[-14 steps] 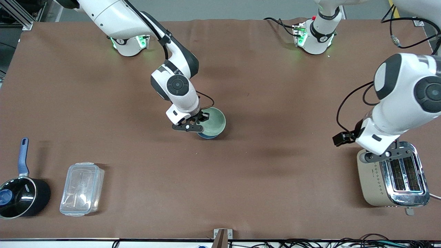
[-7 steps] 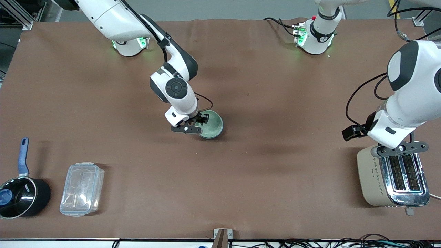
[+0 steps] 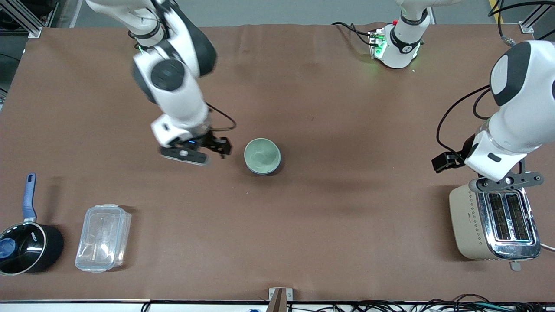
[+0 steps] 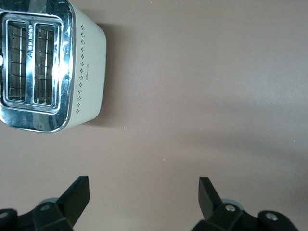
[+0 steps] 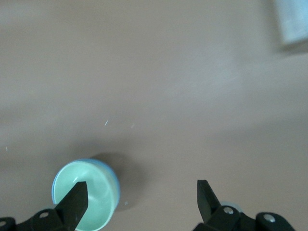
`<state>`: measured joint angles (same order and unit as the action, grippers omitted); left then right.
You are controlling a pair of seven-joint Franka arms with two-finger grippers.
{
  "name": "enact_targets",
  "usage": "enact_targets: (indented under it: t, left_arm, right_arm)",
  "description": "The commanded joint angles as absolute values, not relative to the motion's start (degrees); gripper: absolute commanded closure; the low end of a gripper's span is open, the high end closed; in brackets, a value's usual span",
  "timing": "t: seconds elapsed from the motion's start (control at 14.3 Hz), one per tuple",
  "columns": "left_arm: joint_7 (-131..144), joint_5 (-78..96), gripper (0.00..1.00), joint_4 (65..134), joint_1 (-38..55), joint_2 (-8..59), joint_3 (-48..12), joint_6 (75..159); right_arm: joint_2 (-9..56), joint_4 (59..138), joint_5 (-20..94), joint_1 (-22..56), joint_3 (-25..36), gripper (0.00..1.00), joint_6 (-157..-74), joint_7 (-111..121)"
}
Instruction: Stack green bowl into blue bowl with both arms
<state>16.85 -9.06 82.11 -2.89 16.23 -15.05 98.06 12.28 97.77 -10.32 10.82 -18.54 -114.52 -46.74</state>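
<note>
Front view: we see the green bowl nested in the blue bowl mid-table, so stacking looks done. Right gripper hangs beside it, wide, empty; left gripper waits wide over the toaster.

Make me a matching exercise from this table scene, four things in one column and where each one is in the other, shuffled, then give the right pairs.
Things:
1. green bowl
2. toaster
3. saucepan
4. right gripper

Places:
A. at the left arm's end of the table, under the left gripper
B. nested in the blue bowl, mid-table
C. open, over bare table beside the bowls
D. at the right arm's end, beside the clear plastic container

Pairs: 1-B, 2-A, 3-D, 4-C
</note>
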Motion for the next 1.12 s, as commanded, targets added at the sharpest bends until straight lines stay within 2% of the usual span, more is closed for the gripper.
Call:
enact_targets:
  t: [0.0, 0.21, 0.42, 0.56, 0.77, 0.91, 1.05]
  left_arm:
    - [11.97, -7.13, 0.0, 82.26, -3.34, 11.61, -14.86, 96.33]
    - [4.94, -5.45, 0.0, 82.44, -6.24, 8.1, -15.03, 92.92]
    - [4.66, -5.36, 0.0, 82.79, -6.42, 6.33, -14.68, 90.98]
    - [4.57, -5.27, 0.0, 83.23, -6.42, 5.37, -14.94, 89.91]
    - [4.31, -3.01, 0.0, 86.38, -5.98, 2.3, -13.81, 89.91]
    - [3.0, -0.45, 0.0, 90.07, -3.18, -1.3, -8.64, 89.91]
    - [0.89, -0.26, 0.0, 92.01, -2.37, -3.42, -6.51, 89.83]
  right_arm:
    - [4.33, 100.37, -10.64, 8.43, -12.6, 0.0, -110.94, -37.31]
    - [-1.39, 99.15, -8.02, 8.09, -4.77, 0.0, -103.3, -21.24]
    - [-2.37, 89.86, -3.35, 7.56, 3.4, 0.0, -89.17, -6.55]
    - [-1.85, 86.05, -1.95, 3.36, 3.52, 0.0, -86.75, -1.87]
    - [-1.23, 85.96, -0.44, 1.67, 3.25, 0.0, -87.27, -1.32]
    - [-1.05, 85.87, -0.44, 1.41, 2.38, 0.0, -87.45, -1.49]
    - [-0.79, 85.78, -0.53, 1.41, 2.02, 0.0, -87.71, -2.45]
